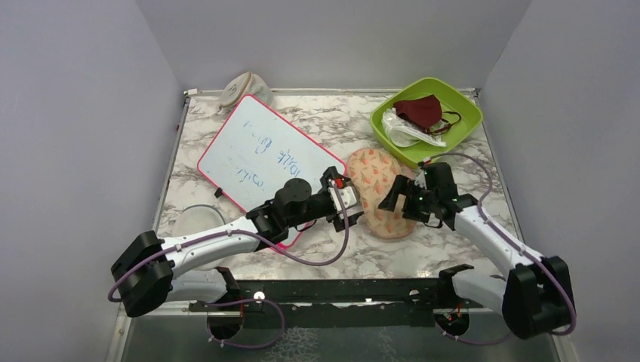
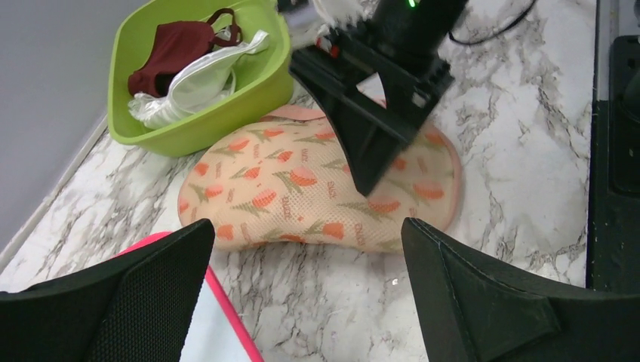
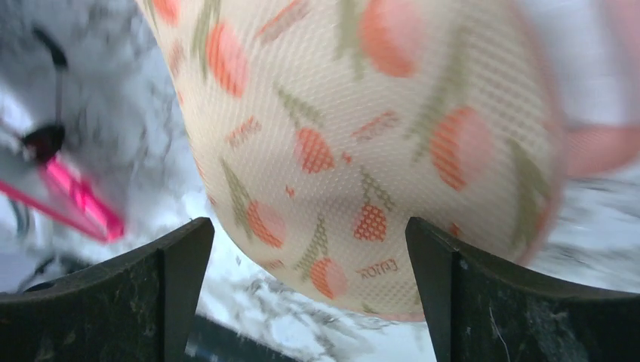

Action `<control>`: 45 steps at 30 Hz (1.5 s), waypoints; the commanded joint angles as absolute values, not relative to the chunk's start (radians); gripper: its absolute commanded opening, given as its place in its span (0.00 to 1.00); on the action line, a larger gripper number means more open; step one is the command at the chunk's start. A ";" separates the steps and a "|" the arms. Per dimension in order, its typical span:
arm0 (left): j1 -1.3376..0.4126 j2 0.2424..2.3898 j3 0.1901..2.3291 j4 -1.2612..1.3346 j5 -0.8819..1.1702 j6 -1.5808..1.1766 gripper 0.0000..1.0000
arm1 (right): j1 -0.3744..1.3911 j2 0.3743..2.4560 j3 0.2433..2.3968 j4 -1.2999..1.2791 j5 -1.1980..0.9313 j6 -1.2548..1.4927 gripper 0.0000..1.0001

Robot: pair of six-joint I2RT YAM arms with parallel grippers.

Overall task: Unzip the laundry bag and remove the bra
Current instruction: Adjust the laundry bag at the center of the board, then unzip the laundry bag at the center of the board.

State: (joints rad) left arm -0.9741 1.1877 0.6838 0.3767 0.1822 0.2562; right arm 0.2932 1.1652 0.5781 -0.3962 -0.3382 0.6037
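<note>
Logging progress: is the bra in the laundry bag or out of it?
Out: the white bra lies in the green bin beside the maroon mask, apart from the laundry bag.

Looks like robotics lab test booth, not home. Plain grey walls (image 1: 75, 113) box in marble-print tabletop (image 1: 332, 121). Left arm (image 1: 204, 245), right arm (image 1: 494, 237) bolted by black metal rail (image 1: 340, 290). Purple cable (image 1: 317, 262) loose, scribbled whiteboard (image 1: 264, 158) lying flat.

A matt mesh-cloth laundry bag (image 1: 380, 192) is lying on a smooth marble-look table (image 1: 317, 121) near a glossy plastic bowl (image 2: 219, 124).
</note>
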 commanded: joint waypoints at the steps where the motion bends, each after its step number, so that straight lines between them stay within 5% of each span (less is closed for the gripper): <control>1: -1.026 1.229 0.665 0.415 0.186 0.377 0.87 | 0.233 1.013 0.634 -0.539 -0.060 0.631 0.98; 8: -1.052 1.307 0.680 0.423 0.313 0.531 0.85 | 0.230 0.850 0.873 -0.608 -0.102 0.487 0.99; 13: -1.087 1.406 0.698 0.425 0.303 0.800 0.68 | 0.230 0.769 0.986 -0.683 -0.064 0.408 0.99; 34: -1.124 1.848 0.897 0.498 0.346 1.034 0.53 | 0.230 0.551 1.007 -0.785 -0.051 0.403 1.00; 41: -1.123 1.890 0.901 0.541 0.266 1.020 0.34 | 0.230 0.550 0.994 -0.782 -0.069 0.401 1.00; 45: -1.130 1.878 0.903 0.543 0.241 0.980 0.14 | 0.230 0.558 0.987 -0.780 -0.080 0.403 1.00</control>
State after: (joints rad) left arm -1.1183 1.8816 0.8883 0.5018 0.2790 1.0149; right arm 0.2333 0.5526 0.9829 -0.7639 -0.0746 0.4129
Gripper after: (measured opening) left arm 0.236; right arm 0.997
